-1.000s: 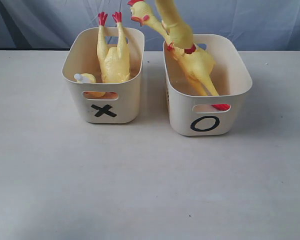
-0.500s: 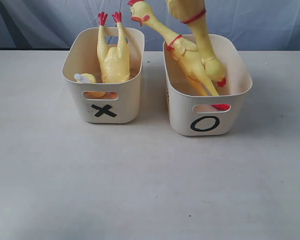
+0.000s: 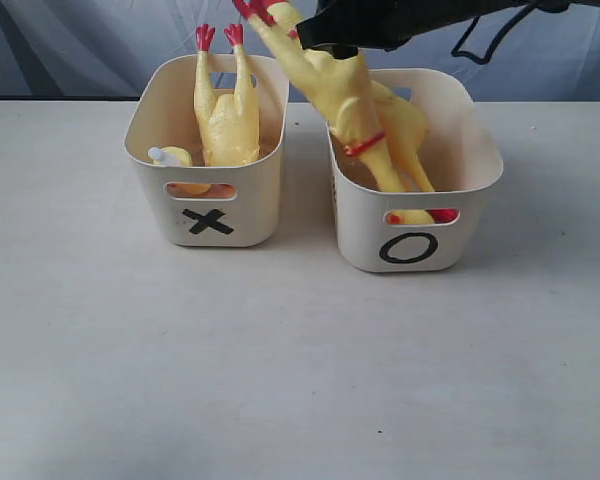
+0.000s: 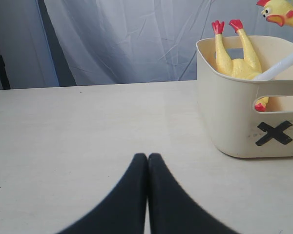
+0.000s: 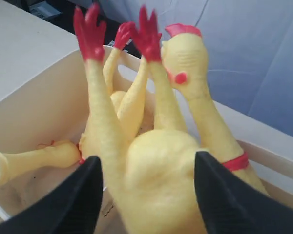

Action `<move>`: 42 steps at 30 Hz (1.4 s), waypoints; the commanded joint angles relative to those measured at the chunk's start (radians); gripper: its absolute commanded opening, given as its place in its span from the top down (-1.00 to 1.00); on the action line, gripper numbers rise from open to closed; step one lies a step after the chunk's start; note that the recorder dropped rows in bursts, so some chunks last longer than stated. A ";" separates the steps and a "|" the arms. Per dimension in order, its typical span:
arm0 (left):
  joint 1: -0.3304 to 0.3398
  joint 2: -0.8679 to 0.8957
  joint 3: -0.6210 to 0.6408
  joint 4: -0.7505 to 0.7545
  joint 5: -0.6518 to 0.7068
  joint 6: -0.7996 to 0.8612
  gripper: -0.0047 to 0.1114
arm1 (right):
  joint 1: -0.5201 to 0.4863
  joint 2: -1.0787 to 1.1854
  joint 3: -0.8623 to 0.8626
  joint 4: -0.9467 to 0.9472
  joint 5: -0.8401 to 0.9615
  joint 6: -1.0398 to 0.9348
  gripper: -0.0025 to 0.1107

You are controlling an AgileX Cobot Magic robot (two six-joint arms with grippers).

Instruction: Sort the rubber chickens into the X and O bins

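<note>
Black right claw [image 5: 147,157] stands spread on either side of 1 rubber chicken [image 5: 156,190], not pinching it. The rubber looks soft, light and squashy, so mid-body seems the best hold. It leans head-down in the O bin [image 3: 480,165] against a second chicken [image 3: 408,125]. The X bin [image 3: 145,135] stands just beside. The left claw [image 4: 147,168] is pressed together, empty.

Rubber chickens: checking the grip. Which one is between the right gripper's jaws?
The head-down chicken in the O bin: the right gripper straddles its body. The head-up chicken shares that bin; the third chicken is in the X bin.
</note>
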State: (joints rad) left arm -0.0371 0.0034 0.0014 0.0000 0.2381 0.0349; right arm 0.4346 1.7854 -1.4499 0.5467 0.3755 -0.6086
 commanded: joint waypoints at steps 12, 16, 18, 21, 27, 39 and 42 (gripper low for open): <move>-0.004 -0.003 -0.001 -0.006 -0.006 -0.006 0.92 | -0.005 -0.603 -0.002 -0.282 0.384 0.047 0.97; -0.004 -0.003 -0.001 -0.006 -0.006 -0.006 0.92 | -0.005 -0.888 -0.002 -0.272 0.431 0.165 0.97; -0.004 -0.003 -0.001 -0.006 -0.006 -0.006 0.92 | -0.005 -1.019 0.014 -0.272 0.398 0.186 0.97; -0.004 -0.003 -0.001 -0.006 -0.006 -0.006 0.92 | -0.005 -1.192 0.141 -0.272 0.190 0.249 0.97; -0.004 -0.003 -0.001 -0.006 -0.006 -0.006 0.92 | -0.005 -1.392 0.418 -0.294 0.055 0.310 0.97; -0.004 -0.003 -0.001 -0.006 -0.006 -0.006 0.92 | -0.005 -1.471 0.701 -0.267 0.846 0.325 0.97; -0.004 -0.003 -0.001 -0.006 -0.006 -0.006 0.92 | -0.005 -1.471 0.706 -0.267 0.846 0.325 0.97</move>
State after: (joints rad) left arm -0.0371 0.0034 0.0014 0.0000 0.2381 0.0349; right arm 0.4346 0.3209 -0.7519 0.2701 1.2169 -0.2870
